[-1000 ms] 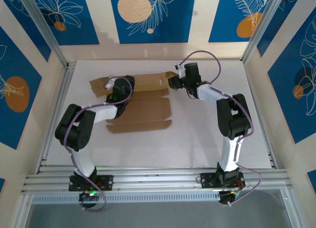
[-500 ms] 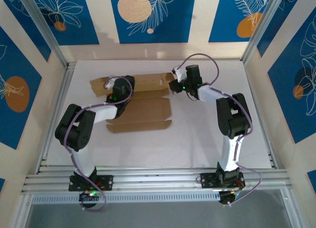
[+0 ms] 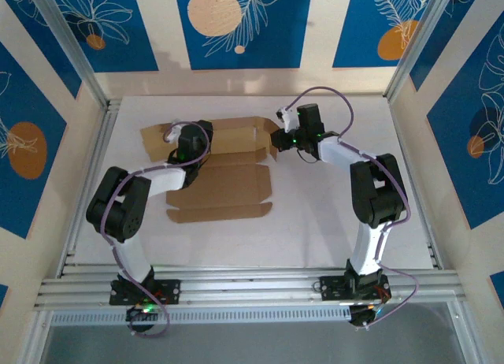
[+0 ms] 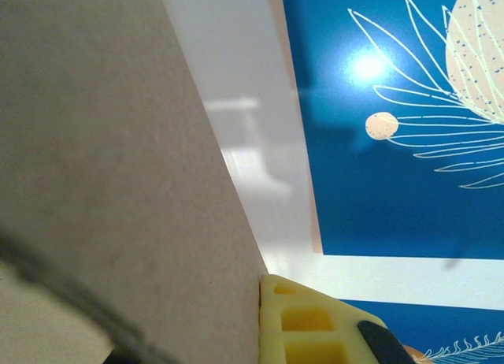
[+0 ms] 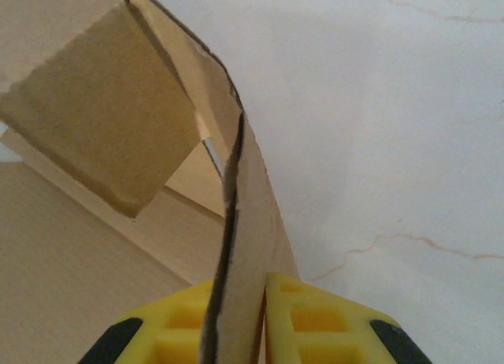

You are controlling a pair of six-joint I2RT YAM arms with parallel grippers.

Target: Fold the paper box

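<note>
The paper box point(image 3: 224, 187) is a flat brown cardboard sheet with flaps, lying mid-table. My left gripper point(image 3: 183, 150) sits over its back left part. In the left wrist view the cardboard point(image 4: 102, 159) presses flat against one yellow finger point(image 4: 303, 325), and the other finger is hidden behind it. My right gripper point(image 3: 280, 139) is at the sheet's right end. In the right wrist view its two yellow fingers point(image 5: 319, 317) are shut on a raised side flap point(image 5: 252, 222), which stands on edge between them. A smaller tab point(image 5: 102, 104) hangs beyond.
The white table point(image 3: 331, 214) has free room to the right of the sheet and in front of it. Aluminium rails point(image 3: 252, 289) run along the near edge. Blue-patterned walls point(image 3: 236, 25) and slanted frame posts close in the back and sides.
My right gripper has closed on the sheet's right flap. The sheet's front edge has slid a little nearer and to the left. The left gripper stays put.
</note>
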